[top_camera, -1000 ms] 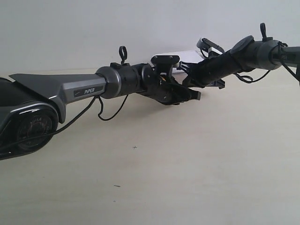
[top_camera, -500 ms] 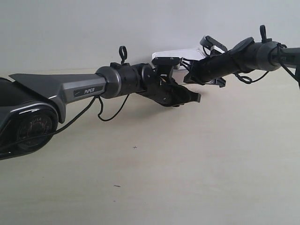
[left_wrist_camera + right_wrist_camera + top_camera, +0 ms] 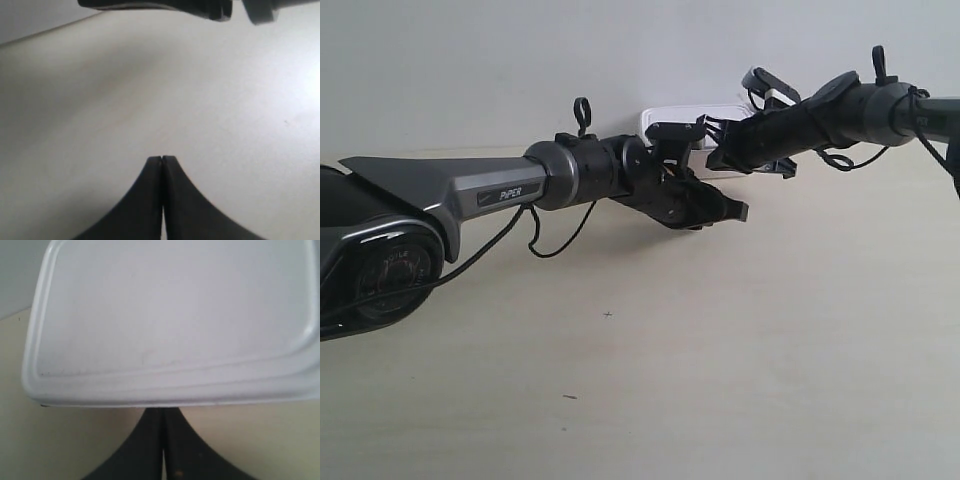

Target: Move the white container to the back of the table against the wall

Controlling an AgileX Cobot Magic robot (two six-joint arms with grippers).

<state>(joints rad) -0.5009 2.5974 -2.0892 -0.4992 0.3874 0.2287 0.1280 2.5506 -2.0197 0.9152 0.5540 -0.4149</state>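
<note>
Left gripper [image 3: 162,159] and right gripper [image 3: 162,412] are pinched closed, empty — the right, seemingly butting the white container [image 3: 665,114] at the exterior view's upper centre, could skew it.

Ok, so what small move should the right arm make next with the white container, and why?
Probably a short push straight toward the wall. The right gripper is shut, tips at the white container's near edge, and whether the box touches the wall cannot be told yet.
</note>
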